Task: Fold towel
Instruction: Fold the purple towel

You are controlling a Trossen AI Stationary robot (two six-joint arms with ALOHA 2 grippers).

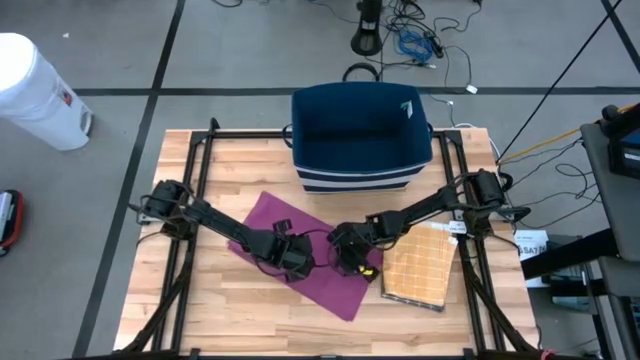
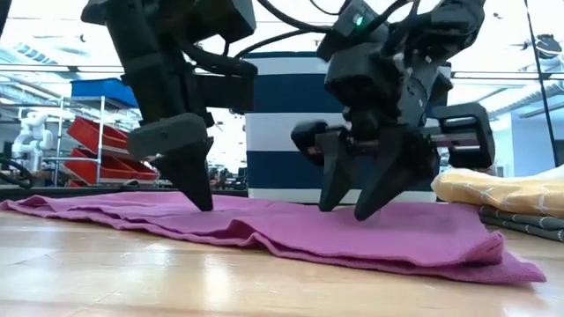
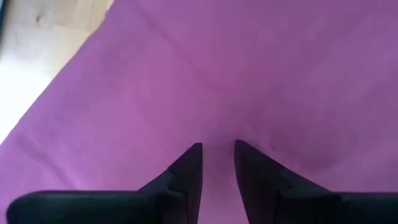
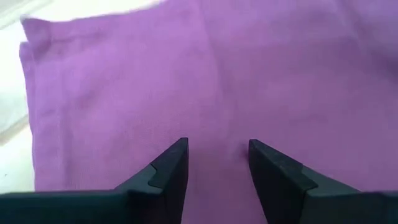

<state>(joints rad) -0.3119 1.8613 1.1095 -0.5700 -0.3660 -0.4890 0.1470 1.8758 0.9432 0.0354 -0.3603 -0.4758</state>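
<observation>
A purple towel [image 1: 300, 262] lies flat on the wooden table, folded, with a doubled edge [image 2: 493, 255] at its right end. My left gripper [image 1: 291, 256] stands over the towel's middle with its fingers pointing down and a narrow gap [image 3: 218, 163] between them. My right gripper [image 1: 350, 257] stands over the towel's right part, open wider [image 4: 217, 163]. In the low view the left gripper [image 2: 201, 201] and the right gripper [image 2: 348, 210] both reach down to the cloth. No cloth shows between either pair of fingers. My left gripper comes from above, and its fingertips [image 2: 206, 208] stand at the towel's upper face [image 3: 217, 134] near its middle; whether they touch it, I cannot tell. My right gripper comes from above, and its spread fingertips [image 2: 365, 215] stand at the flat towel [image 4: 217, 134]; whether they touch it, I cannot tell.
A navy fabric basket [image 1: 362, 135] stands at the table's far edge behind the towel. A folded tan checked cloth [image 1: 420, 266] lies right of the purple towel, on a darker folded cloth [image 2: 520, 220]. Bare wood [image 1: 200, 300] shows along the near side.
</observation>
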